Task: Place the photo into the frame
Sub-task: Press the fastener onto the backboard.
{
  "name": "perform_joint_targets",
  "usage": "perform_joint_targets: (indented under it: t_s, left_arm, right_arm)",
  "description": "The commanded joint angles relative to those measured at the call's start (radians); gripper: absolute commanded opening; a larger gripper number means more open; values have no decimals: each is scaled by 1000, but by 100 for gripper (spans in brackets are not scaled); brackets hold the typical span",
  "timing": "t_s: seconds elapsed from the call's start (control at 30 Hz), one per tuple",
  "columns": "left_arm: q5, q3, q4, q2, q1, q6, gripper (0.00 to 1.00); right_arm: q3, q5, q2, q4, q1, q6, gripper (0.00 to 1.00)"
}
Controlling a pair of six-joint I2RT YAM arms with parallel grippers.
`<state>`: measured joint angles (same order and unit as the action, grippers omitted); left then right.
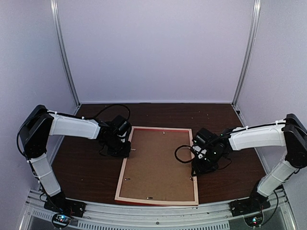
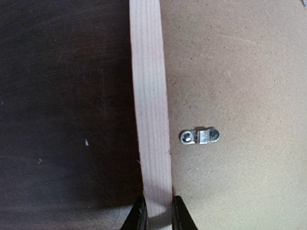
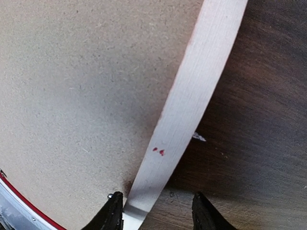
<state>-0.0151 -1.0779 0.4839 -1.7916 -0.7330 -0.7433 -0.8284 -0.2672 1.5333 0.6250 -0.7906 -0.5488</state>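
Both long rails of the face-down frame, running front to back, sit between my jaws: left gripper pinched narrow on its rail, right gripper loosely astride the other; I see no photo.

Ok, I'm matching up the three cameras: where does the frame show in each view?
Top external: the frame lies back-up in the middle.
Left wrist: one pale side of it runs upright through the middle.
Right wrist: another pale side slants from top right to bottom centre.
Shared landmark: the brown backing board, beside the wood in every view.
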Motion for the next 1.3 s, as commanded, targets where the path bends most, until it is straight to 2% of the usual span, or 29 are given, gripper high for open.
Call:
perform_joint_targets:
  t_s: [0.0, 0.3, 1.27]
  left_arm:
    - [-16, 11, -5, 2, 0, 15, 14]
    - [-18, 10, -5, 2, 0, 12, 14]
    - [-18, 13, -5, 3, 0, 10, 14]
  right_arm:
    - [-53, 73, 51, 118, -31, -19, 48]
    - [-80, 71, 101, 153, -79, -63, 50]
    - [-51, 35, 41, 145, -106, -134, 59]
